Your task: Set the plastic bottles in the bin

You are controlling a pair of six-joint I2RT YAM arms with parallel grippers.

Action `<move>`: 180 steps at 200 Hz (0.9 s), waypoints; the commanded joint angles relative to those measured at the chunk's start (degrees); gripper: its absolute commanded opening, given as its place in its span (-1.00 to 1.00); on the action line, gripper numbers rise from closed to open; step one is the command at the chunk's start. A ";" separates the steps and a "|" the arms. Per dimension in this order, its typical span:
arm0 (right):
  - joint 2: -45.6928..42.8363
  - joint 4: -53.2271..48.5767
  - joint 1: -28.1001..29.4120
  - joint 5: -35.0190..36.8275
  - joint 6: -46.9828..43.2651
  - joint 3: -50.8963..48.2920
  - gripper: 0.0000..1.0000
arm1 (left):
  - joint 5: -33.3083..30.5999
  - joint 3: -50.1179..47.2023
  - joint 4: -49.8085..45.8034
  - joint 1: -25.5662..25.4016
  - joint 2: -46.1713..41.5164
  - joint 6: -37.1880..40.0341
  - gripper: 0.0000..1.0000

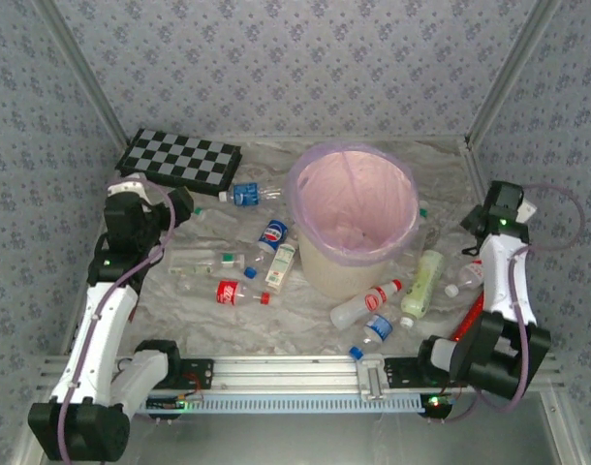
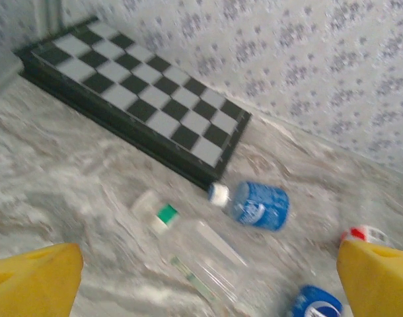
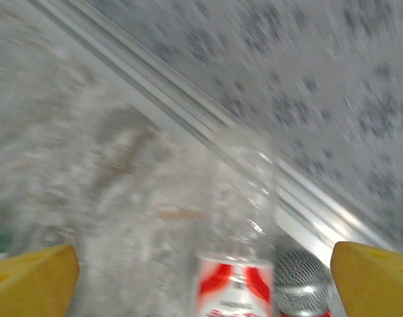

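The bin (image 1: 310, 208), a cream bucket lined with a pink bag, stands mid-table. Bottles lie around it: a blue-labelled one (image 1: 245, 194), a Pepsi one (image 1: 272, 234), a red-labelled one (image 1: 237, 293), a clear green-capped one (image 1: 201, 262), a red-capped one (image 1: 366, 302) and a pale green one (image 1: 423, 281). My left gripper (image 1: 184, 206) hovers open at the left. In its wrist view the left gripper (image 2: 208, 284) frames the clear green-capped bottle (image 2: 201, 254). My right gripper (image 1: 473, 223) is open by the right wall. A clear red-and-white-labelled bottle (image 3: 241, 264) lies in view between its fingertips (image 3: 33, 281).
A black-and-white chequered board (image 1: 179, 160) lies at the back left, beside the blue-labelled bottle (image 2: 257, 205). A metal mesh microphone head (image 3: 300, 281) sits next to the right-hand bottle. Patterned walls and an aluminium frame rail (image 3: 208, 125) close in the wrinkled table cover.
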 commanded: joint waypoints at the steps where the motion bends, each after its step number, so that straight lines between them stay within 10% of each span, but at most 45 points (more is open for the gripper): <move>1: 0.48 -2.92 -2.46 -0.46 5.99 -1.43 0.99 | 5.66 3.04 -3.87 -0.66 -1.90 -4.97 0.96; 180: 21.04 13.42 -5.01 -7.81 8.49 -3.85 0.64 | 8.43 4.12 -5.04 -1.84 -2.32 -7.24 0.96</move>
